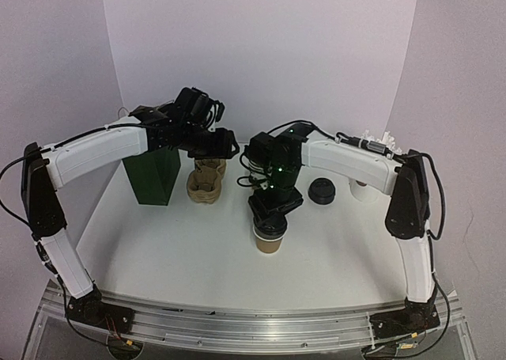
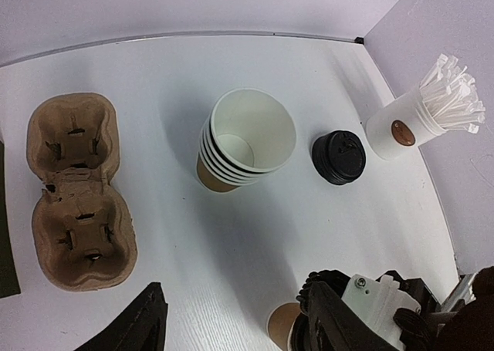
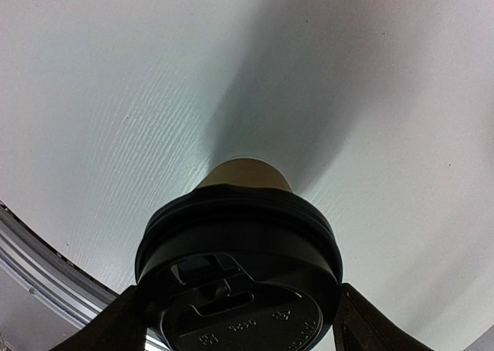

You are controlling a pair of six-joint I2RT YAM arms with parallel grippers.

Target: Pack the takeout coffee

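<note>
The takeout coffee (image 1: 270, 237) is a brown paper cup with a black dome lid, standing on the white table at centre front. It fills the lower middle of the right wrist view (image 3: 243, 243), and its brown side shows at the bottom of the left wrist view (image 2: 282, 324). My right gripper (image 1: 273, 210) (image 3: 239, 320) is directly above it, with a finger against each side of the lid. My left gripper (image 1: 225, 142) (image 2: 247, 320) is open and empty, held high over the back of the table near the brown pulp cup carrier (image 1: 207, 178) (image 2: 77, 189).
A stack of lidless brown cups (image 2: 247, 139) stands right of the carrier. A loose black lid (image 1: 322, 191) (image 2: 340, 156) and a white cup of wrapped sticks (image 1: 368, 187) (image 2: 405, 127) stand at the back right. A dark green box (image 1: 154, 178) stands left of the carrier.
</note>
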